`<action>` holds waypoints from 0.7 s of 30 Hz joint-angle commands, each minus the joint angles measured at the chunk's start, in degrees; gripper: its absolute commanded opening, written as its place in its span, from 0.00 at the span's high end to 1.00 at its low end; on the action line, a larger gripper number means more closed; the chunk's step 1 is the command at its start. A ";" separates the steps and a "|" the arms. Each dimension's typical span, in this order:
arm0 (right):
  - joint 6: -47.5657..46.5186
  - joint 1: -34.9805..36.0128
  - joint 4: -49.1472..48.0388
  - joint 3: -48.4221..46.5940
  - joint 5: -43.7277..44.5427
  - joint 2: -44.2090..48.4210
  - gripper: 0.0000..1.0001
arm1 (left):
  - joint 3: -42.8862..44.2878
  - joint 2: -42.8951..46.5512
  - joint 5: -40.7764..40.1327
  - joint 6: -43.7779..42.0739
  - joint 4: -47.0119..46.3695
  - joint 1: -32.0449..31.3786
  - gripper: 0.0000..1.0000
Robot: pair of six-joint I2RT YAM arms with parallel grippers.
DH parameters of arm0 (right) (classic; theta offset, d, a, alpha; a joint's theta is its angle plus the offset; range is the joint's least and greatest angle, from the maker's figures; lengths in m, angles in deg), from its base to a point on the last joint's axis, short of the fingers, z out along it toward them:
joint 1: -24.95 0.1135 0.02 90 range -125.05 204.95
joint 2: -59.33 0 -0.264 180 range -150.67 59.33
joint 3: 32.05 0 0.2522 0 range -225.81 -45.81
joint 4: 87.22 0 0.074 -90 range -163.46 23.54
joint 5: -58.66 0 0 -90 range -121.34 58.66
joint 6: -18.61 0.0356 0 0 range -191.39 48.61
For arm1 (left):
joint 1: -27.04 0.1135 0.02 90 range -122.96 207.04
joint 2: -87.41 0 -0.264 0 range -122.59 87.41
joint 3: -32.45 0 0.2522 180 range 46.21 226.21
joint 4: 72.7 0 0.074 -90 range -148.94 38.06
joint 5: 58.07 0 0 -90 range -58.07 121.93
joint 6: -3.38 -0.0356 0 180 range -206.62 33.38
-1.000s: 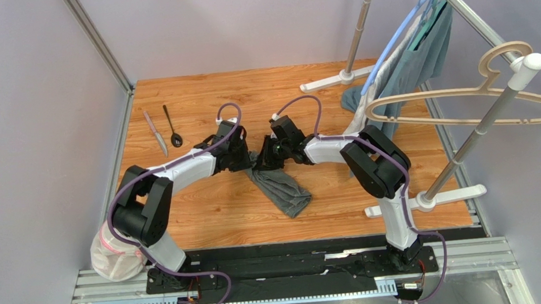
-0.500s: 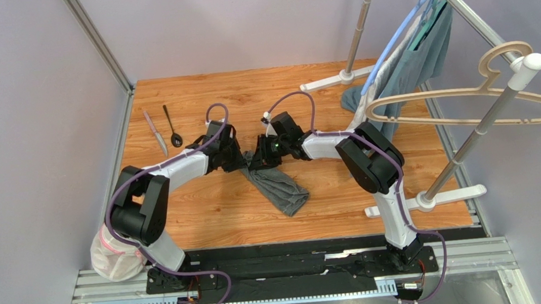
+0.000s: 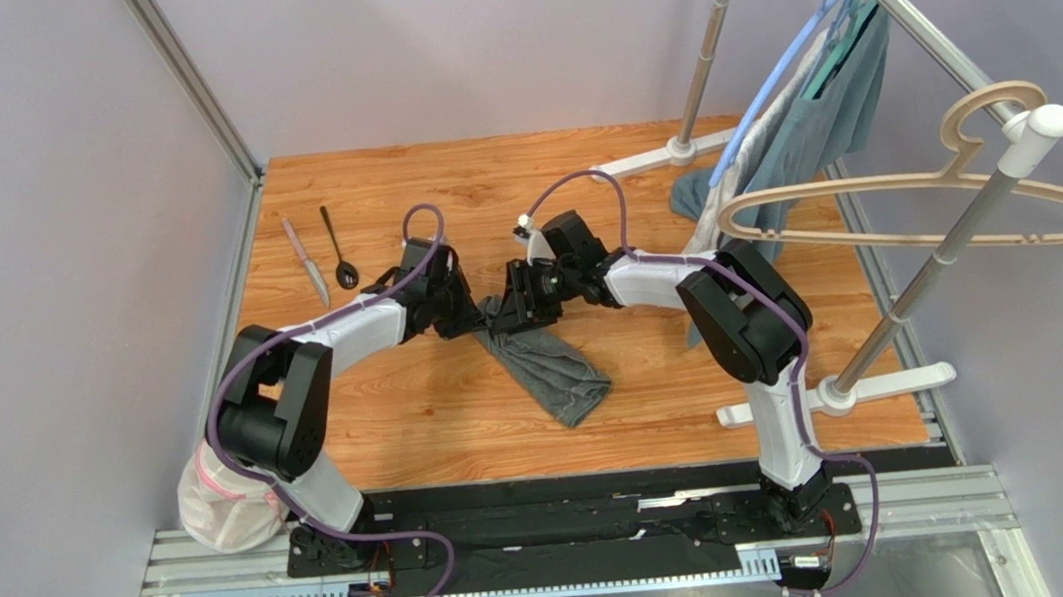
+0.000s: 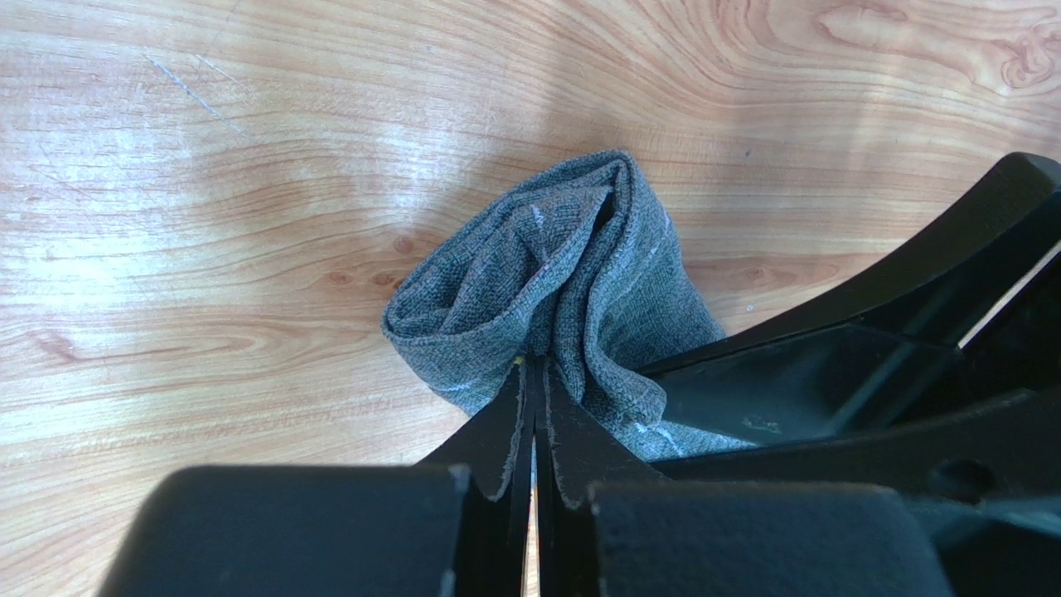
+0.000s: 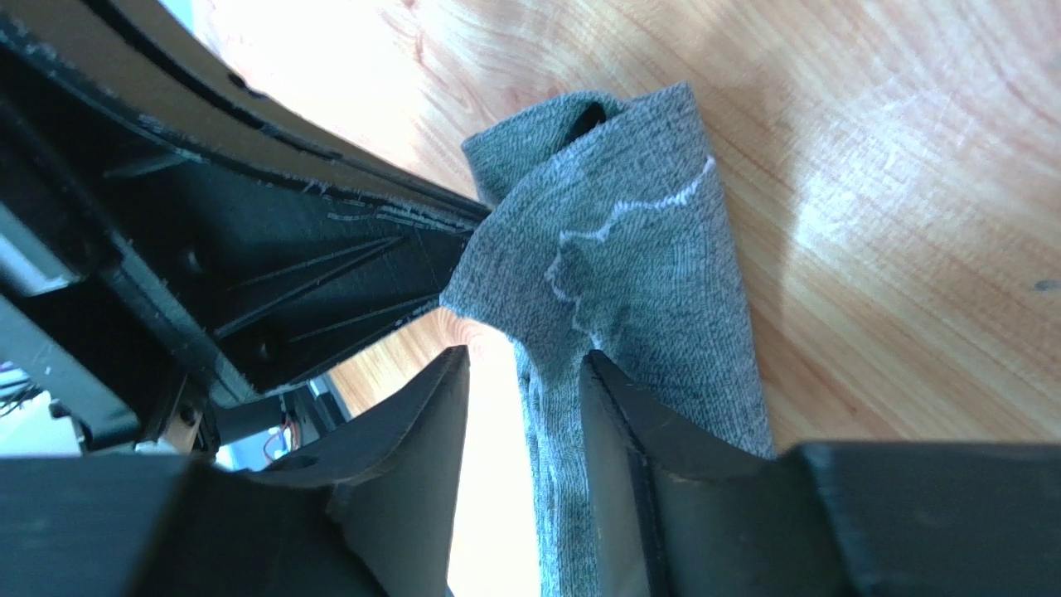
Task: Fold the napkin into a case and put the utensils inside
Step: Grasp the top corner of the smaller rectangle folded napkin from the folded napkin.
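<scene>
Near the middle of the table (image 3: 402,414) we see the napkin (image 3: 547,363) lying crumpled, its far end bunched between both grippers. Our left gripper (image 4: 536,373) has its fingers pressed together on a fold; our right gripper (image 5: 523,361) has fingers apart, cloth running between them. Toward the far left corner lie the knife (image 3: 306,262) and spoon (image 3: 339,248), side by side.

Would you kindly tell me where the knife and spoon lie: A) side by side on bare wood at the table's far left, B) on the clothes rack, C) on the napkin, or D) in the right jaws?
A: the knife and spoon lie side by side on the table, well left of the napkin.
</scene>
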 commanded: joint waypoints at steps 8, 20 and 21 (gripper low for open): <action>1.33 -1.47 -6.88 1.11 -3.86 3.51 0.55 | -0.41 0.05 1.48 0.43 -1.99 0.24 1.00; 3.26 -3.31 -8.47 0.85 -4.66 2.99 0.60 | -0.06 -0.38 1.57 0.26 -1.63 0.32 1.00; 3.09 -3.31 -8.29 0.68 -4.66 2.64 0.64 | -0.06 -0.21 1.57 0.34 -1.72 0.32 1.00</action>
